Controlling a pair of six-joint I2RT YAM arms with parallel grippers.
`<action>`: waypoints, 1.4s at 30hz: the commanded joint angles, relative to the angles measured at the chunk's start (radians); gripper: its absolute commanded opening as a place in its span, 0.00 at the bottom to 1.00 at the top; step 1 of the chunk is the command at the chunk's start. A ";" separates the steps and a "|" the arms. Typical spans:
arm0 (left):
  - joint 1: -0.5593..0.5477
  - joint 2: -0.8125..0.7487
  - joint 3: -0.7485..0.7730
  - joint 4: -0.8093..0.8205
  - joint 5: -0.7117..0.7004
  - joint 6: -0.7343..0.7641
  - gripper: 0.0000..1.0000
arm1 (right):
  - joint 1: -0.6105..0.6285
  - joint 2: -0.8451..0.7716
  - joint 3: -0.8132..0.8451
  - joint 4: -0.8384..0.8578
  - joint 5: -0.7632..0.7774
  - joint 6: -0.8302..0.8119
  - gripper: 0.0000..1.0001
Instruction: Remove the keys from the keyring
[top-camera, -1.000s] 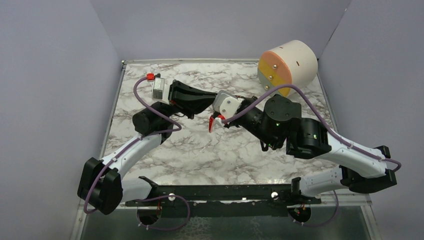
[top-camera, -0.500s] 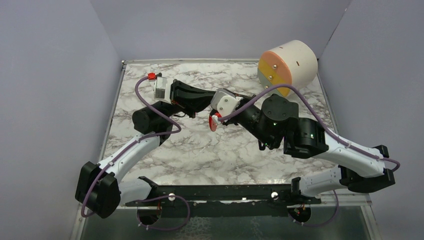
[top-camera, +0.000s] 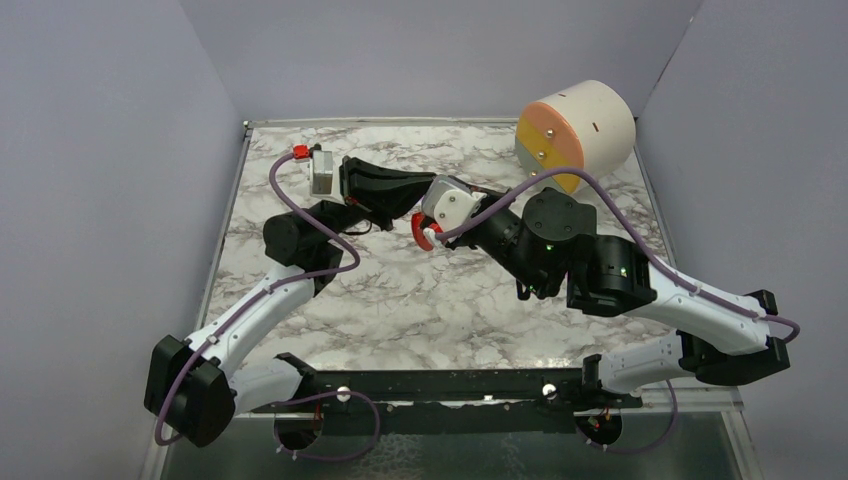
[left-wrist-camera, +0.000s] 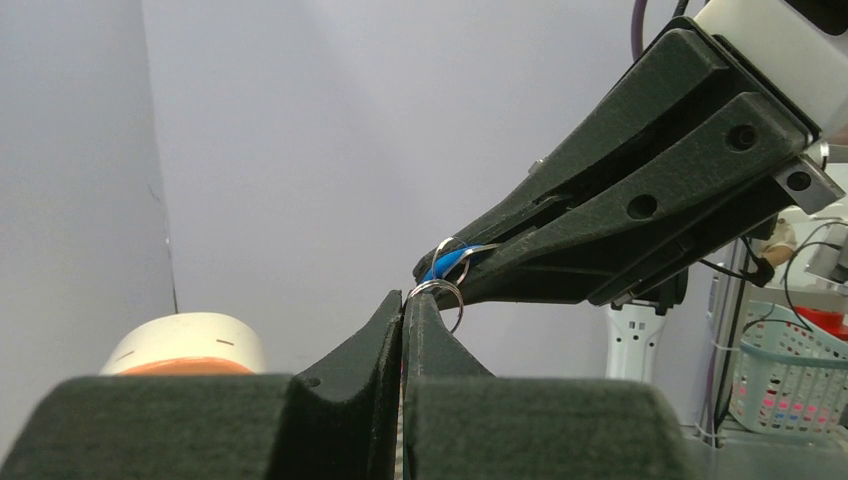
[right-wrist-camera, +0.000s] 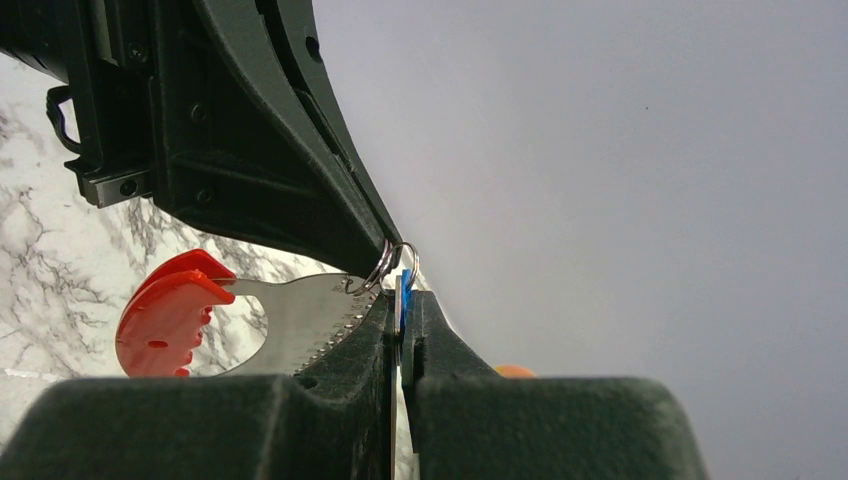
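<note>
My two grippers meet tip to tip above the back middle of the marble table. My left gripper (left-wrist-camera: 405, 300) (top-camera: 408, 205) is shut on a small silver split ring (left-wrist-camera: 447, 293). My right gripper (right-wrist-camera: 400, 300) (top-camera: 421, 219) is shut on the blue-headed key (right-wrist-camera: 403, 288), which also shows in the left wrist view (left-wrist-camera: 447, 265). The ring (right-wrist-camera: 384, 266) links to a flat silvery toothed saw blade. That blade ends in its red handle, which hangs just below the grippers (top-camera: 427, 236). Other keys are hidden.
A round cream drawer unit (top-camera: 578, 130) with an orange and yellow front stands at the back right. A purple cable with a red plug (top-camera: 299, 153) runs along the left arm. Grey walls enclose the marble table (top-camera: 420, 300).
Both grippers have shifted slightly left and toward the back. The red handle has risen from hanging low to tucked just under the right gripper. Both stay shut.
</note>
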 joint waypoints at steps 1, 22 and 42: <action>0.010 -0.012 0.022 -0.131 -0.116 0.079 0.00 | 0.021 -0.041 0.001 0.059 0.005 0.008 0.01; 0.033 0.020 0.090 -0.243 -0.224 0.122 0.00 | 0.055 -0.003 0.046 -0.010 0.011 0.014 0.01; 0.049 0.020 0.129 -0.263 -0.251 0.067 0.00 | 0.081 0.030 0.048 -0.108 -0.041 0.057 0.01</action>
